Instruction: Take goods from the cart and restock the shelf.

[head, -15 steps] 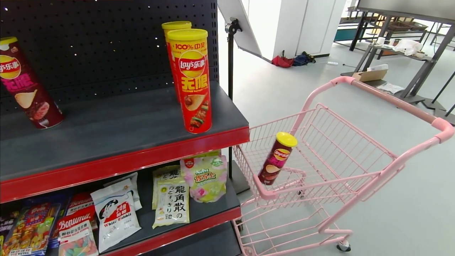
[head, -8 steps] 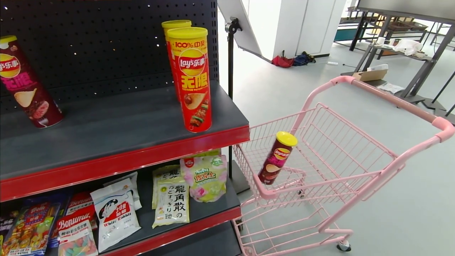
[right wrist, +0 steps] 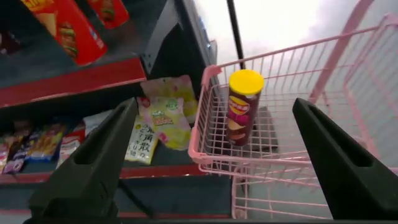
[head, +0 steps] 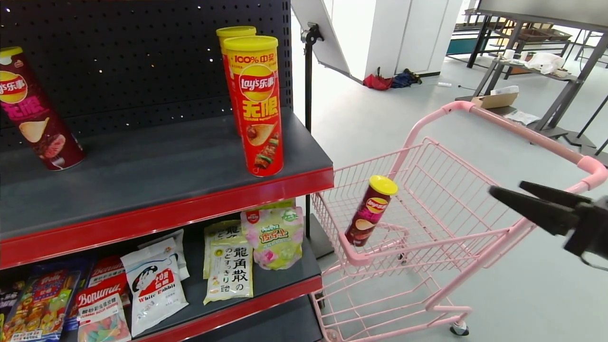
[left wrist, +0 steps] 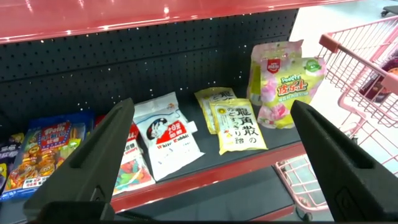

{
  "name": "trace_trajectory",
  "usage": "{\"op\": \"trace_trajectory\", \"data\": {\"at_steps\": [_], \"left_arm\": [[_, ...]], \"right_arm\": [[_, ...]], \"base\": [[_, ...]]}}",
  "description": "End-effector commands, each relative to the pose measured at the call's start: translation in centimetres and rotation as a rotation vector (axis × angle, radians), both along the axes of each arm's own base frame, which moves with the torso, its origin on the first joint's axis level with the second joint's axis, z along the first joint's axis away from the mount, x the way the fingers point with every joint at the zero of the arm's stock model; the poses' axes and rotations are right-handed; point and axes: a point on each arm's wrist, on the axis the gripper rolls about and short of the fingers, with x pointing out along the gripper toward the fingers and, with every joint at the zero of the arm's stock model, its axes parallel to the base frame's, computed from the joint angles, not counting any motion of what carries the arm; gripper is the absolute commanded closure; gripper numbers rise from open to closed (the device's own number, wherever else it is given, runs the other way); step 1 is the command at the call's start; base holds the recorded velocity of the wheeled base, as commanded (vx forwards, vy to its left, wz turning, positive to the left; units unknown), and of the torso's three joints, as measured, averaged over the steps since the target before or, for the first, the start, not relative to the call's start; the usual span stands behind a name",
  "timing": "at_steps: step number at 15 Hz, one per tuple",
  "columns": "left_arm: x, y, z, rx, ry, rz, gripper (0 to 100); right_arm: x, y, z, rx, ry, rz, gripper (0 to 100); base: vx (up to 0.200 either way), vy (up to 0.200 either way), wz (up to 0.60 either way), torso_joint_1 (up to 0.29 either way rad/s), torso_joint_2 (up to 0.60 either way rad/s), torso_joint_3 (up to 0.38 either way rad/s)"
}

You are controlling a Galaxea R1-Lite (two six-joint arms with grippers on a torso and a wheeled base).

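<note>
Ahead of the right tool (head: 507, 188), across the basket of the pink cart (head: 354, 256), the maroon chip can (head: 371, 211) leans in the corner nearest the shelf (head: 156, 175). It's propped by the wire wall with its lid up, so it looks like an easy side grab. Right tool's fingers are spread apart and empty, well apart from the can but aimed at it, likely lining up the pick. Left tool (left wrist: 212, 104) is also spread wide and empty, facing the snack bags (left wrist: 236, 127) on the lower level. Higher than that tool, the upper level has red cans (head: 256, 104) and a second maroon can (head: 29, 114). The bare stretch between them is probably the restock spot.
</note>
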Motion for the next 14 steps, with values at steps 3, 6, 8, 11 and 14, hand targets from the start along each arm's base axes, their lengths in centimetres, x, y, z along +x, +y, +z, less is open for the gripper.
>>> {"op": "trace_trajectory", "data": {"at_steps": [3,6,8,11,14], "left_arm": [[0.0,0.0,0.0,0.000,0.001,0.000,0],[0.0,0.0,0.0,0.002,0.001,0.000,0],[0.0,0.0,0.0,0.002,0.001,0.000,0],[0.0,0.0,0.0,0.003,0.001,0.002,0],[0.0,0.0,0.0,0.003,0.001,0.002,0]], "right_arm": [[11.0,3.7,-10.6,-0.073,0.210,0.178,0],[12.7,4.1,-12.0,-0.075,0.236,0.182,0],[13.5,4.2,-13.1,-0.077,0.246,0.184,0],[14.7,4.4,-14.4,-0.075,0.216,0.179,0],[16.0,4.7,-15.7,-0.074,0.211,0.173,0]], "base": [[0.000,0.000,0.00,0.000,0.00,0.000],[0.000,0.000,0.00,0.000,0.00,0.000],[0.000,0.000,0.00,0.000,0.00,0.000],[0.000,0.000,0.00,0.000,0.00,0.000],[0.000,0.000,0.00,0.000,0.00,0.000]]}}
